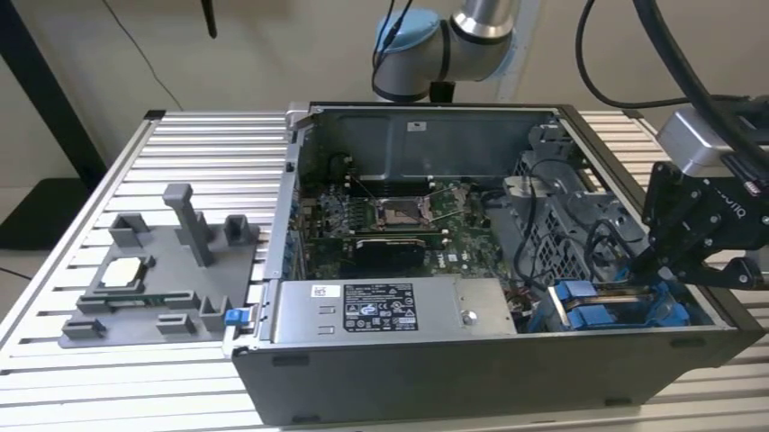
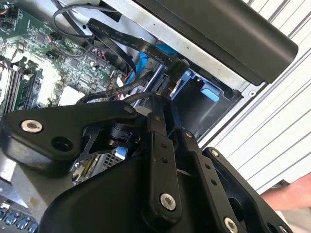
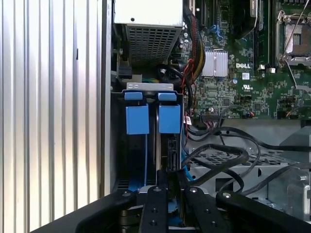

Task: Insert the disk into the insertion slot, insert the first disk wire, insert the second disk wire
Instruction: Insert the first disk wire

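My tool (image 3: pixel 168 174), tips drawn nearly together with no hold I can confirm, sits at the exterior view's right near corner of the case (image 1: pixel 481 369), touching the disk (image 3: pixel 169 119) seated in the insertion slot (image 3: pixel 149 86).

**Silver arm, matte black gripper**

The arm (image 1: pixel 484 18) is a silver tube set into rounded grey joints (image 1: pixel 415 67), one closed by a pale blue cap (image 1: pixel 401 31). Thick black cables (image 1: pixel 673 63) trail beside it towards a silver-grey box (image 1: pixel 694 142) at the wrist. The gripper (image 1: pixel 655 265) is matte black, built from flat link bars (image 2: pixel 158 160) with rounded ends, pinned by silver screws (image 2: pixel 167 201). Small white lettering (image 1: pixel 736 211) marks its side.
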